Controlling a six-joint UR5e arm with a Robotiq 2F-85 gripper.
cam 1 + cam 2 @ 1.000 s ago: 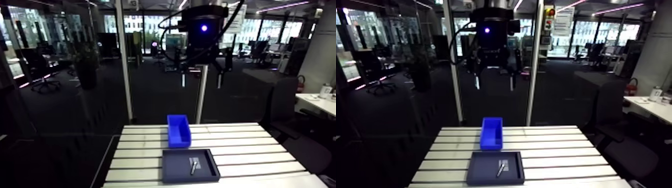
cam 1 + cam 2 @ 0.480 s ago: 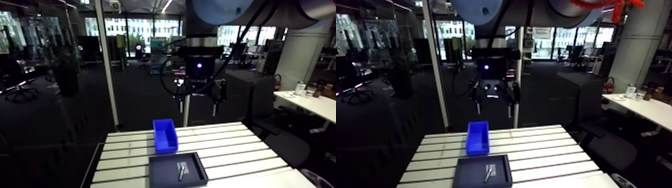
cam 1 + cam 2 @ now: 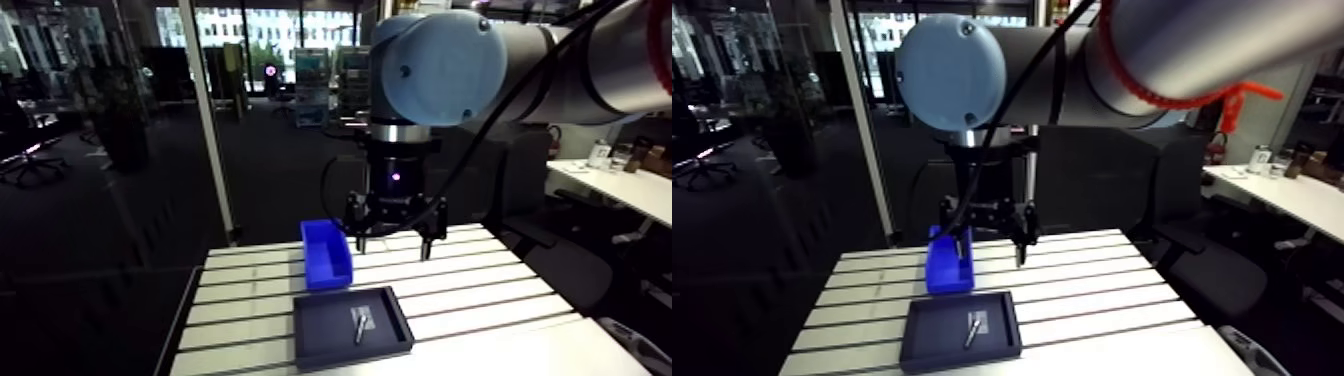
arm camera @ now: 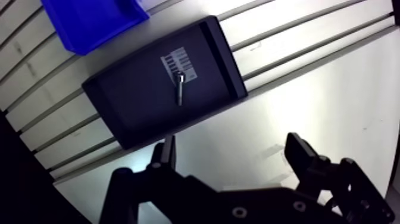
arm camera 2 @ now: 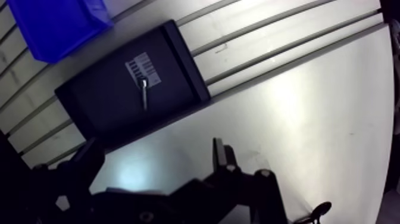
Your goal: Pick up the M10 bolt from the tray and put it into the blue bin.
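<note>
Pincer [image 4: 232,146] spread, empty | M10 bolt [image 4: 180,89] ahead, apart, lying in tray [image 4: 131,104]

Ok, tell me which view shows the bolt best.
The wrist view: the bolt lies in full, head at the white label, in the dark tray. The arm view shows it only as a small pale sliver in the tray.

A pale slotted aluminium table [image 4: 333,89] runs in long grooved slats, and a small white barcode label [image 4: 175,59] lies flat.
</note>
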